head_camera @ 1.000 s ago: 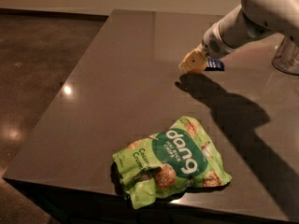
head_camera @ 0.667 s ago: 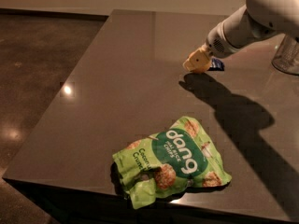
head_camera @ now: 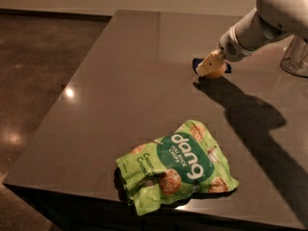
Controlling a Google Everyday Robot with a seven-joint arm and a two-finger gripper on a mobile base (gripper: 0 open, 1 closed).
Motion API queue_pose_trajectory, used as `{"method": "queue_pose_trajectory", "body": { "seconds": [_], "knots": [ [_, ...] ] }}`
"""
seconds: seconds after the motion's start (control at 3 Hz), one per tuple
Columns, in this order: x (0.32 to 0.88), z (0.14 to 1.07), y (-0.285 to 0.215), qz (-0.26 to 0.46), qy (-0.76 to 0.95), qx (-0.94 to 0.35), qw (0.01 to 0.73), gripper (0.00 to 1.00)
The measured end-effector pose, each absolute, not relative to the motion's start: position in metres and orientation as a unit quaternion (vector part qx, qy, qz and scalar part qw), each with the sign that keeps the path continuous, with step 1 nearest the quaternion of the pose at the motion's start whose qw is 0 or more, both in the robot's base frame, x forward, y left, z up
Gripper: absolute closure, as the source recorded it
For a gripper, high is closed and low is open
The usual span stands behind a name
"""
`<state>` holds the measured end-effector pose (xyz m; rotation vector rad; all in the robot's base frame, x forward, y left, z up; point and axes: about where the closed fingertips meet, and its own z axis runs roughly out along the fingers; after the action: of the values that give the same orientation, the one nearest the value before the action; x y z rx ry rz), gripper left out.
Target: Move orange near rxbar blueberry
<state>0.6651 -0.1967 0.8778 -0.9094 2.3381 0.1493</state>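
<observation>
The orange is at the far right of the dark table, in my gripper, whose pale fingers are opening around it. It sits at or just above the table surface. The rxbar blueberry is a flat dark blue wrapper lying right behind and under the orange. Its corners show on both sides of the orange, and the rest is hidden by the orange and the gripper. My white arm reaches in from the upper right.
A large green "dang" chip bag lies near the table's front edge. A clear container stands at the far right. The table's left edge drops to a dark floor.
My gripper has moved to the right and slightly down with the orange in it, closer over the blue bar. The green bag has not moved.
</observation>
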Motion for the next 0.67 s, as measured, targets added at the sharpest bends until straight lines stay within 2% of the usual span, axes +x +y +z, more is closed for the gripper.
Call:
{"method": "queue_pose_trajectory", "body": {
  "seconds": [0.67],
  "knots": [
    [0.67, 0.8624, -0.208, 0.056, 0.897, -0.331, 0.287, 0.13]
  ]
}}
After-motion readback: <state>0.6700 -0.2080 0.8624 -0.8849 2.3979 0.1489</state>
